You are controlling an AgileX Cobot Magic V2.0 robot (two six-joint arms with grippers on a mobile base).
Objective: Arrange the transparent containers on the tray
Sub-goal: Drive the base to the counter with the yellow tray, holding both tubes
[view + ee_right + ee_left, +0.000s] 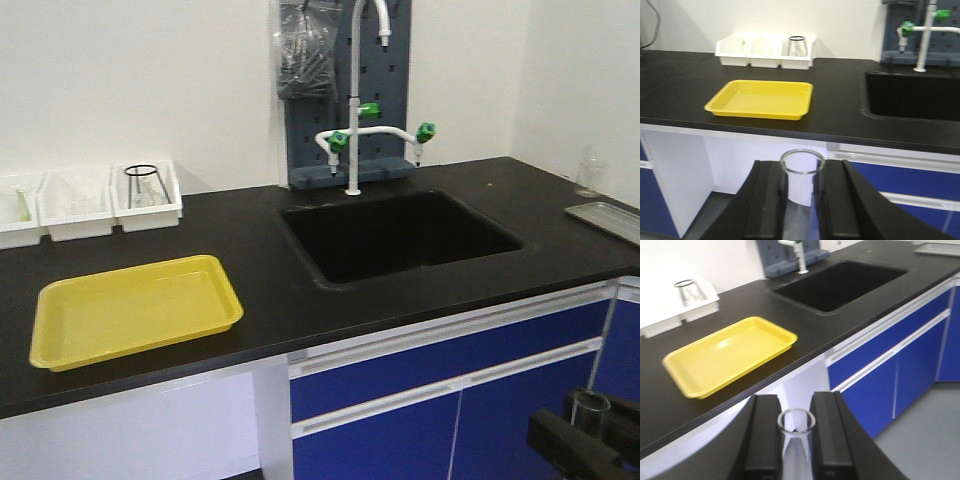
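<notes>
The yellow tray (135,310) lies bare on the black counter at front left, also in the left wrist view (730,355) and the right wrist view (762,99). My left gripper (796,401) is shut on a narrow-necked clear flask (796,437), held upright below and in front of the counter edge. The right gripper (801,167) is shut on a wider clear beaker (800,192), also upright and below counter level. Another clear flask (797,46) stands in the rightmost white bin. A clear beaker (590,175) stands at the far right of the counter.
Three white bins (80,205) line the back left wall; a black wire ring stand (142,180) is in the rightmost. A deep black sink (400,235) with a white faucet (355,110) lies right of the tray. A metal tray (605,220) lies far right. Blue cabinet doors (450,400) are below.
</notes>
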